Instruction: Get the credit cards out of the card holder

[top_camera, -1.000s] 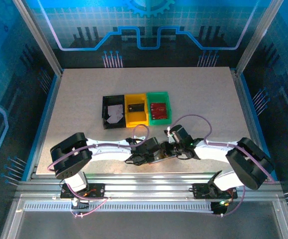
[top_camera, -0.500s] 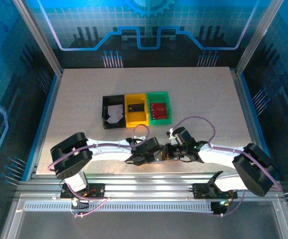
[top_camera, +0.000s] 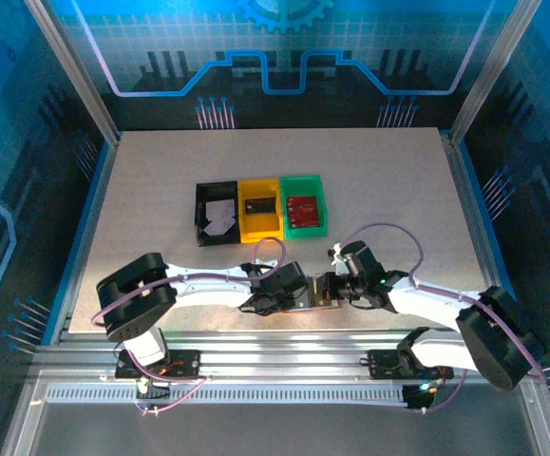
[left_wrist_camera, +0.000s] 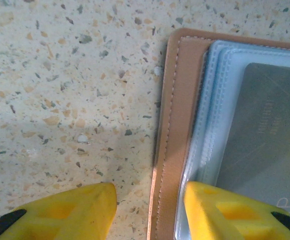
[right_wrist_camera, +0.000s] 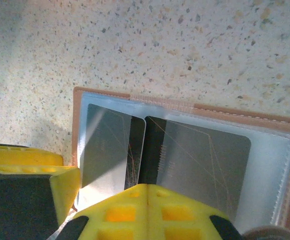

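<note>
Speckled table (top_camera: 398, 190) | card holder (left_wrist_camera: 177, 100) lies open, lower centre overhead, credit cards (right_wrist_camera: 205, 155) still sleeved | right gripper (right_wrist_camera: 147, 197) just closed tight at a card's edge, likely starting extraction | left gripper (left_wrist_camera: 150, 205) jaws apart, straddling holder's rim

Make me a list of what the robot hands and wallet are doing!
Card holder: tan leather folding wallet, open flat on the speckled table
Cards inside: two grey cards in clear sleeves
Left gripper: open, straddling the wallet's edge
Right gripper: shut at the sleeves' edge; grip unclear
Plastic trays: black tray, yellow tray, green tray
</note>
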